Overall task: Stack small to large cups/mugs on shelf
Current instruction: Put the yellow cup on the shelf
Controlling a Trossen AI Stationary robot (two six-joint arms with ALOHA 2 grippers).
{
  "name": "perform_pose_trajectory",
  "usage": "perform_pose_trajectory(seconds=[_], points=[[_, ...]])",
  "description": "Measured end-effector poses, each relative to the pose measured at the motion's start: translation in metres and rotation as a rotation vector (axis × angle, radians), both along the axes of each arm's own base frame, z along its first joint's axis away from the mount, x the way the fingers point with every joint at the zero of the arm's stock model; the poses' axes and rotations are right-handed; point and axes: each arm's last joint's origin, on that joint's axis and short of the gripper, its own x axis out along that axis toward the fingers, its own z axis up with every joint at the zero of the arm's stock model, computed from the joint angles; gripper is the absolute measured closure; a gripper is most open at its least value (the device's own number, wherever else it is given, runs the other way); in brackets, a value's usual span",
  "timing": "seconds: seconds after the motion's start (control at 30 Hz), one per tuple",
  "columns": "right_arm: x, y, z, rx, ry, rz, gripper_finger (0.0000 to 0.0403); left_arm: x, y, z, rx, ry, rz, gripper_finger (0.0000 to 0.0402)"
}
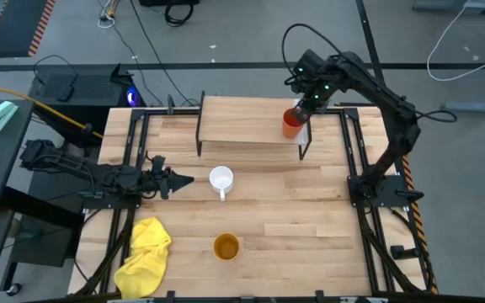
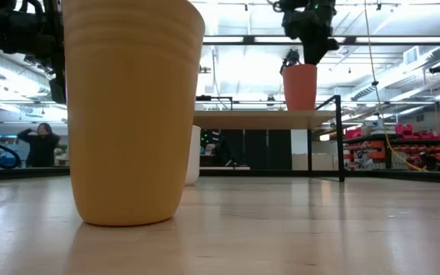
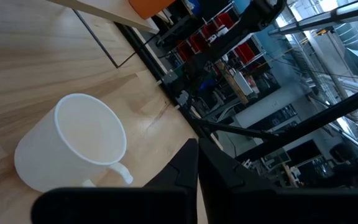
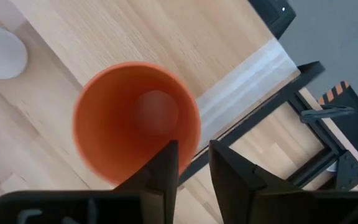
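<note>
Nearest the front edge of the light butcher-block worktop [image 1: 310, 219] stands the yellow-orange handleless plastic cup [image 1: 226, 247], upright with its mouth up, alone near the middle of that edge; a crumpled yellow cloth [image 1: 146, 255] lies well to its left near the front corner. Farther in, near the worktop's centre, the white ceramic mug with a handle [image 1: 221, 179] also stands upright, its handle pointing toward the front edge. Just to its left the left end effector [image 1: 180, 178] lies low over the worktop, its two dark fingers [image 3: 188, 171] brought together to a point, holding nothing and aimed at the mug without touching it. At the back stands the low rectangular light-wood shelf on thin black metal legs [image 1: 242, 122], its long axis running left to right, with a pale translucent strip at its right end. There the right end effector [image 1: 302, 111] reaches down from above, its fingers [image 4: 160, 171] only narrowly apart and astride the rim of the red-orange handleless plastic cup [image 1: 291, 124], one finger inside the wall and one outside. That cup is upright, mouth up, at the shelf's right front corner. In all there are three vessels, one shelf and one cloth.
</note>
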Motion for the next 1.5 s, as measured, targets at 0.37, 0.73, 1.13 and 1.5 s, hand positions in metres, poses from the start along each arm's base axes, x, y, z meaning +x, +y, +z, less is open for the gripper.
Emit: perform_pose_trajectory(seconds=[0.37, 0.73, 1.13, 1.5], points=[[-0.058, 0.047, 0.051, -0.085, -0.217, -0.108, 0.0310, 0.000, 0.000, 0.000, 0.000, 0.000, 0.000, 0.0375], [-0.109, 0.106, 0.080, -0.085, -0.446, -0.164, 0.0316, 0.000, 0.000, 0.000, 0.023, 0.004, -0.002, 0.0385], [-0.119, 0.142, 0.069, -0.058, -0.467, -0.138, 0.0316, 0.000, 0.000, 0.000, 0.023, 0.004, -0.002, 0.0375], [-0.095, 0.177, -0.015, 0.057, -0.573, -0.022, 0.0316, 0.000, 0.000, 0.000, 0.021, 0.003, -0.002, 0.0380]])
